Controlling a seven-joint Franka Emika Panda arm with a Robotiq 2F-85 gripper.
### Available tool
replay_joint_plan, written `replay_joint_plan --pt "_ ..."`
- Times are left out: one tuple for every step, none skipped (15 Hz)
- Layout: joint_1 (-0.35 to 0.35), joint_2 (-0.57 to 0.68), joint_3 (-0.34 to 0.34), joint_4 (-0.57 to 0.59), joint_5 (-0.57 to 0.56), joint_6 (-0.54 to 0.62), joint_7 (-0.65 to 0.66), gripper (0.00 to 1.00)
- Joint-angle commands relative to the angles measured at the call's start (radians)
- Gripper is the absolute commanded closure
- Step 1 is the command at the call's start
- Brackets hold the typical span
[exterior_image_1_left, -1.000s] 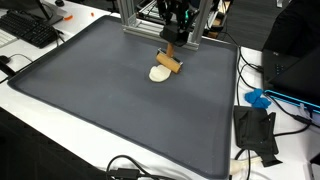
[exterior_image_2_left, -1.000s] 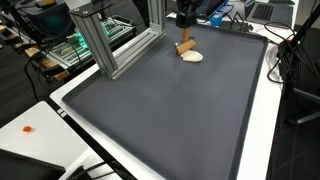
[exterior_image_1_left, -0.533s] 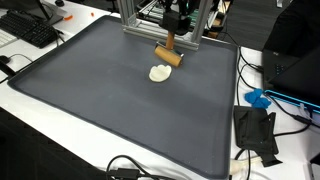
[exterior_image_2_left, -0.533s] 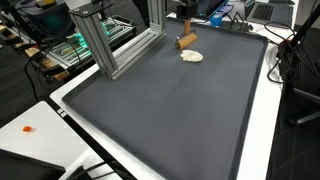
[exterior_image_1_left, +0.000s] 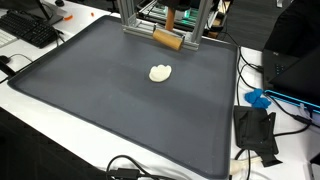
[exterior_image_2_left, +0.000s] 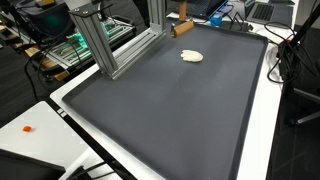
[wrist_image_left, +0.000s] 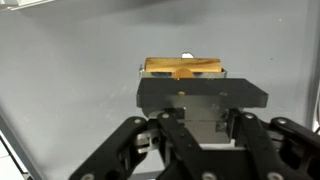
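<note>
My gripper (wrist_image_left: 200, 95) is shut on a wooden roller with a handle (exterior_image_1_left: 167, 38), held high above the dark mat at its far edge. The roller also shows in an exterior view (exterior_image_2_left: 183, 28) and in the wrist view (wrist_image_left: 183, 68), past the black fingers. In both exterior views the gripper itself is mostly cut off by the top edge. A flat pale lump of dough (exterior_image_1_left: 160, 72) lies on the mat below and in front of the roller, apart from it. The dough also shows in an exterior view (exterior_image_2_left: 191, 56).
A large dark grey mat (exterior_image_1_left: 120, 110) covers the white table. An aluminium frame (exterior_image_1_left: 130, 15) stands at the mat's far edge, and shows too in an exterior view (exterior_image_2_left: 100, 40). A keyboard (exterior_image_1_left: 30, 30), a blue object (exterior_image_1_left: 258, 98), a black device (exterior_image_1_left: 255, 130) and cables lie off the mat.
The gripper has risen with the wooden roller, lifting it off the dough and up toward the far edge. The dough stays in place on the mat.
</note>
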Motion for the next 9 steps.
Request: replay_joint_plan --pt "-0.017 -0.113 0.003 -0.053 0.035 -0.042 -0.100 0.78" --pt "-0.019 -0.132 0.001 -0.059 0.042 -0.052 -0.121 0.78" --pt "-0.020 -0.147 -0.001 -0.064 0.050 -0.059 -0.143 0.78" --pt "-0.022 -0.164 -0.001 -0.070 0.054 -0.066 -0.161 0.78" --pt "-0.025 -0.179 -0.001 -0.076 0.055 -0.074 -0.171 0.78" --pt "-0.024 -0.195 -0.004 -0.083 0.063 -0.077 -0.194 0.78" --pt "-0.025 -0.209 -0.005 -0.088 0.063 -0.087 -0.207 0.78" --pt "-0.026 -0.226 -0.007 -0.097 0.065 -0.092 -0.224 0.78" --pt "-0.025 -0.240 -0.010 -0.106 0.066 -0.094 -0.245 0.78"
